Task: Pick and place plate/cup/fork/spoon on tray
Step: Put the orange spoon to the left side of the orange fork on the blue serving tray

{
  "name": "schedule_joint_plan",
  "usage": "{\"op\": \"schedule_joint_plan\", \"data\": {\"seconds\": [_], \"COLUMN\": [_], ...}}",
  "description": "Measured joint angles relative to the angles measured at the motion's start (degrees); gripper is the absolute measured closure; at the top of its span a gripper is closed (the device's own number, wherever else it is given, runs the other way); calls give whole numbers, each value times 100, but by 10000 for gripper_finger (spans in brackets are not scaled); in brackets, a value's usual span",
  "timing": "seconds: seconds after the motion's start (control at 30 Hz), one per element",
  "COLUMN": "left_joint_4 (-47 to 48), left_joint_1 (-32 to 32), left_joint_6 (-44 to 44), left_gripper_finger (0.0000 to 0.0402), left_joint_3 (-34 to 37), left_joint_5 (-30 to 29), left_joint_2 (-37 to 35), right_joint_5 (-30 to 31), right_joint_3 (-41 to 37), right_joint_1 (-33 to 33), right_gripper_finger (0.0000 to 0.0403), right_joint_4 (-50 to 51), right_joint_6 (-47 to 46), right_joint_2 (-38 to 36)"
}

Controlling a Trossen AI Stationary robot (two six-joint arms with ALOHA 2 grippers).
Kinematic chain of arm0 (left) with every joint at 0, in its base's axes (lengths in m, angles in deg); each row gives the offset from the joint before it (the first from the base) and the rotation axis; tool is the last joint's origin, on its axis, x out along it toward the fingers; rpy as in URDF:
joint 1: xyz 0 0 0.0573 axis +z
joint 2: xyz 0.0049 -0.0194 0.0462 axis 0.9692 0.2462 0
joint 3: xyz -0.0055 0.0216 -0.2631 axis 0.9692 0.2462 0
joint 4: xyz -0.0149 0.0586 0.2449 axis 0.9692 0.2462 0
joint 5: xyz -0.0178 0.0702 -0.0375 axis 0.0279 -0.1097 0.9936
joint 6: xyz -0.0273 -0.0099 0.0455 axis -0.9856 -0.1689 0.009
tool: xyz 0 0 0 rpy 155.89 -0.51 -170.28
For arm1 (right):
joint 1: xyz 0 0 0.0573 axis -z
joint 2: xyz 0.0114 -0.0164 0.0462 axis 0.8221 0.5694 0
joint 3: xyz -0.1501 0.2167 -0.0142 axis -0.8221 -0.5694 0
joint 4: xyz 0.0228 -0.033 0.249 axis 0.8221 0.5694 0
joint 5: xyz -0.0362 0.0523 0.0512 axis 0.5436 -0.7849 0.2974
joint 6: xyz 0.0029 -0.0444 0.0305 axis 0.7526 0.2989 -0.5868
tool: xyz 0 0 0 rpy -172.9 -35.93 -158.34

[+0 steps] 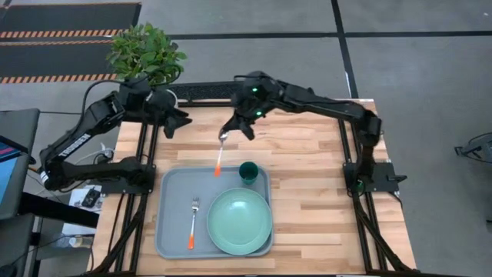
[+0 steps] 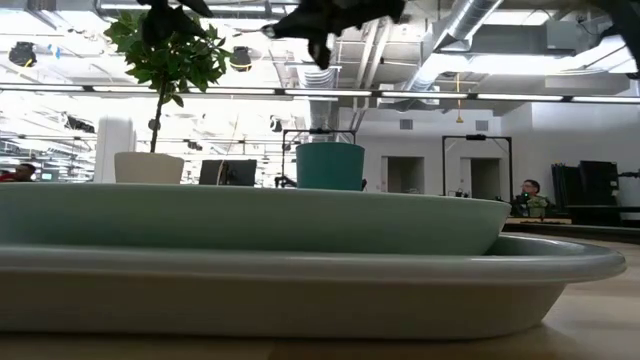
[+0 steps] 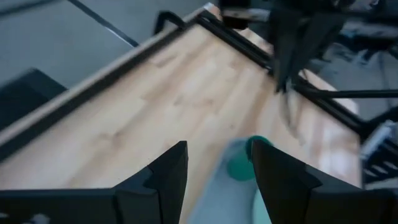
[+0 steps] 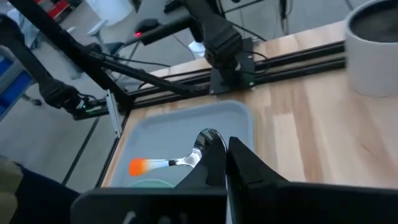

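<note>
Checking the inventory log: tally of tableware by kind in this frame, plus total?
Plate: 1, on the tray
Cup: 1, on the tray
Fork: 1, on the tray
Spoon: 1, held by the right gripper above the tray's far edge
Tray: 1
Total: 5

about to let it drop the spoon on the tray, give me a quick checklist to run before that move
1. Spoon held: ok. The right gripper is shut on the spoon near its bowl, handle hanging down.
2. Spoon over the tray: not ok. Only the orange tip reaches the tray's far rim; the bowl is over bare table.
3. Free landing spot: ok. Tray floor between the fork and the cup is bare.
4. Other items placed: ok. Fork, cup and plate all sit in the tray.
5. Left gripper out of the way: ok. It is open at the table's far edge by the plant.
</note>
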Motion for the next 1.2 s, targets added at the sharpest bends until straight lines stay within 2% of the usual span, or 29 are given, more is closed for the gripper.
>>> {"op": "schedule_joint_plan", "data": {"seconds": [0.1,0.33,0.57,0.83,1.2], "left_joint_4": [14,181,87,-135,-681], "left_joint_1": [2,5,5,3,-249], "left_joint_6": [-186,-509,-601,-500,-496], "left_gripper_finger": [236,236,236,236,236], "left_joint_3": [-2,-2,-2,-2,-2], "left_joint_5": [214,215,383,772,1079], "left_joint_2": [132,440,776,1273,1462], "right_joint_5": [-35,56,318,332,325], "right_joint_3": [381,883,889,889,889], "right_joint_1": [-36,-61,-61,-59,-59], "right_gripper_finger": [397,396,395,394,394], "right_joint_4": [44,69,-8,8,99], "right_joint_6": [34,36,41,38,82], "right_joint_2": [399,860,883,883,881]}}
